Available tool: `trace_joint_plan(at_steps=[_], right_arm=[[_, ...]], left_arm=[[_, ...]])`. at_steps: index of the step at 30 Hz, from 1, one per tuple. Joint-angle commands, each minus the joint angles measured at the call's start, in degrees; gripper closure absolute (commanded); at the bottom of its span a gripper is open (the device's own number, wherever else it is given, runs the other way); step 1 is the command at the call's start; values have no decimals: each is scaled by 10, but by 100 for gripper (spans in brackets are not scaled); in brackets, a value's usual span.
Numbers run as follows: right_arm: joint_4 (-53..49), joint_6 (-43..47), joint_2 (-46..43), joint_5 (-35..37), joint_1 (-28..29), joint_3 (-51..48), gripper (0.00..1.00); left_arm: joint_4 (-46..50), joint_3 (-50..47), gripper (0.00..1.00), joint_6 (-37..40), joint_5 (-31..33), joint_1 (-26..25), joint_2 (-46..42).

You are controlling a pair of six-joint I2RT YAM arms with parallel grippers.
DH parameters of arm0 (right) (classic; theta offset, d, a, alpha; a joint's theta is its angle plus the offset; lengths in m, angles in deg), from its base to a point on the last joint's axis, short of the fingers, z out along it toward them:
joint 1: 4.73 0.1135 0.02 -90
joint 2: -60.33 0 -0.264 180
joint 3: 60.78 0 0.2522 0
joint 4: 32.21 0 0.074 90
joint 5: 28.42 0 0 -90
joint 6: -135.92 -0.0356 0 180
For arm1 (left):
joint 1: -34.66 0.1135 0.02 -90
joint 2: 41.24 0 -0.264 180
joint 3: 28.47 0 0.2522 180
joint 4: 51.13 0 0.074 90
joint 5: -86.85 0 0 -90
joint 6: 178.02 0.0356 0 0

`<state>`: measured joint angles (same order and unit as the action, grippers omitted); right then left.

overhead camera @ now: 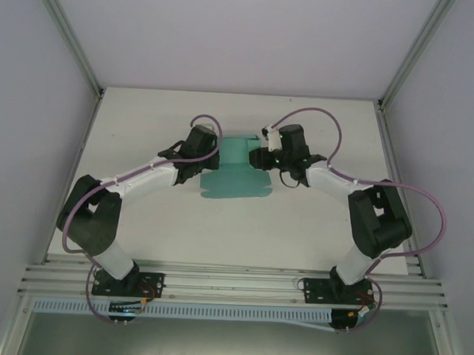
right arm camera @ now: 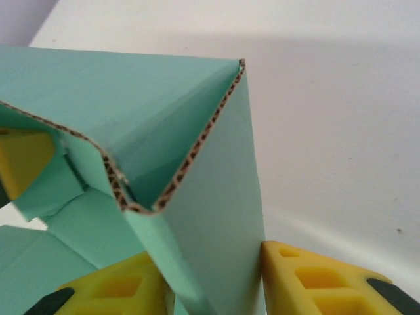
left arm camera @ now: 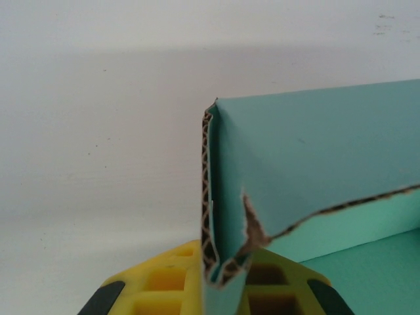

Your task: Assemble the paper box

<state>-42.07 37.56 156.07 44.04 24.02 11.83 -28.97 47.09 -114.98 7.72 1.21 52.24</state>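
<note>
**Claws at both ends of the teal card at mid-bench**

Starting on the left, the left arm is reaching in from its base across the white bench, and the left claw is meeting the left edge of the paper box. In the left wrist view this claw is clenched on the card. Its yellow fingers are sitting on either side of a raised teal flap whose corrugated brown edge is standing upright between them. One torn, ragged edge is running off to the right across the panel.

The paper box is lying at the middle of the bench, between the two claws. It is partly folded. A flat sheet with rounded lobes is spreading towards the near edge, and the far part is standing up as walls.

On the right, the right arm is bending inward from its base, and the right claw is touching the box's right end. In the right wrist view a folded teal wall is rising between this claw's yellow fingers. Both fingers are still closing on the card, so the right claw is not yet grasping that wall. The wall's corrugated edge is curling in a hook shape just above them.
</note>
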Motion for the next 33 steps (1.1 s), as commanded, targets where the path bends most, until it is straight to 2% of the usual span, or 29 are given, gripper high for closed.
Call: trace_joint_plan(at_steps=[1,5,12,17,19,23,30,33], right_arm=[[-30,-4,14,133,9,28,64],[-33,-5,35,172,22,40,63],[1,-30,41,230,27,43,86],[-27,-64,53,300,32,62,87],[-36,-80,57,306,32,65,85],[8,-77,49,248,32,39,81],[70,-44,9,79,41,-1,79],[77,-41,-5,52,44,-8,77]], left_arm=[[-14,-8,100,16,-13,-8,-24],[-17,-4,100,22,-17,-14,-20],[-20,-2,100,24,-25,-24,-22],[-22,4,100,16,-25,-35,-15],[-23,8,100,15,-25,-38,-10],[-29,10,100,15,-27,-42,-7],[-36,9,100,6,-11,-43,0],[-44,10,100,5,-15,-43,3]])
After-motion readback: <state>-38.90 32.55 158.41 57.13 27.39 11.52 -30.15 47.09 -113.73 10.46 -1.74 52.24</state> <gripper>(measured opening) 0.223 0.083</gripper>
